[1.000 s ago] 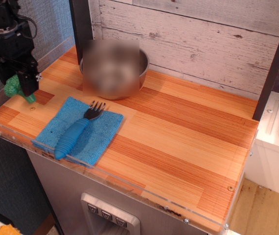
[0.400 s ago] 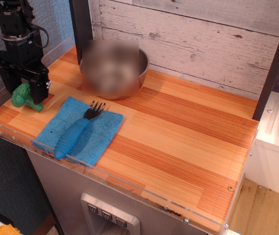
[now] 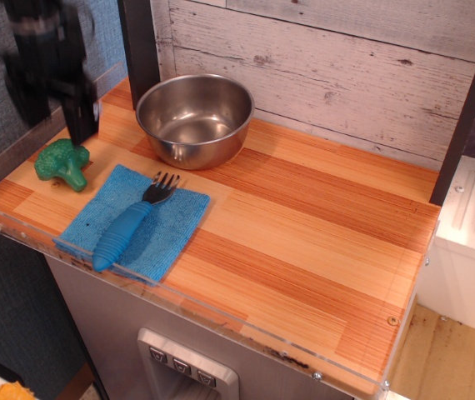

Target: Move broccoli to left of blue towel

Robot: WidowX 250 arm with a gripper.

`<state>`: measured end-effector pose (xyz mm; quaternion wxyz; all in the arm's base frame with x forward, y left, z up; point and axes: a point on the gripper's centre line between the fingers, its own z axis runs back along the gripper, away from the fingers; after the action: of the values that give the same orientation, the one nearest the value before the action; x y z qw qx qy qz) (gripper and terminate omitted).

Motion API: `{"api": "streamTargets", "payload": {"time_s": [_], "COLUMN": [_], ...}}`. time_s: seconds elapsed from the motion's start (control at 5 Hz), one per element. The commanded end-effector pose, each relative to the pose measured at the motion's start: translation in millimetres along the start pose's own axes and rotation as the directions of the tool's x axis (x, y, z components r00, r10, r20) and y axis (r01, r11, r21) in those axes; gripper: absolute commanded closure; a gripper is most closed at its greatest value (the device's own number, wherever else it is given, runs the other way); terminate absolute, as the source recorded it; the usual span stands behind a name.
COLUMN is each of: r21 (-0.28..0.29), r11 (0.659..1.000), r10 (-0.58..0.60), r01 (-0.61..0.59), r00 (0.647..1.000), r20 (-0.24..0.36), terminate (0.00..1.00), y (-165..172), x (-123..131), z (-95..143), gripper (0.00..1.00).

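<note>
The green broccoli (image 3: 62, 164) lies by itself on the wooden tabletop, just left of the blue towel (image 3: 175, 223) and not touching it. My gripper (image 3: 52, 112) hangs above and slightly behind the broccoli, blurred by motion. Its dark fingers (image 3: 82, 117) stand apart with nothing between them, so it is open and well off the broccoli. The towel lies flat near the front left edge.
A blue-handled fork (image 3: 125, 225) lies on the towel. A steel bowl (image 3: 194, 117) stands behind it near the white plank wall. A clear plastic rim (image 3: 21, 237) runs along the table's front and left edges. Bare wooden tabletop (image 3: 321, 250) stretches to the right.
The gripper let go of the broccoli and rose up and to the right. The broccoli now rests on the table, a little right of where it was held.
</note>
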<state>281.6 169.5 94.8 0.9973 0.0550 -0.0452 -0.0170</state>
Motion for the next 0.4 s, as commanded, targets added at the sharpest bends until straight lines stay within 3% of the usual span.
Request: {"api": "streamTargets", "payload": {"time_s": [0.0,0.2], "r21": [0.049,-0.013], "r11": [0.999,1.000], "r10": [0.014,0.016], "r01": [-0.018,-0.016], "r00": [0.996,0.998], "r20": [0.086,0.062], "terminate": [0.00,0.00], "y": [-34.7,-53.2], "x": [-2.0,-3.3], "z": [67.7,58.8], "gripper": [0.00,0.00]}}
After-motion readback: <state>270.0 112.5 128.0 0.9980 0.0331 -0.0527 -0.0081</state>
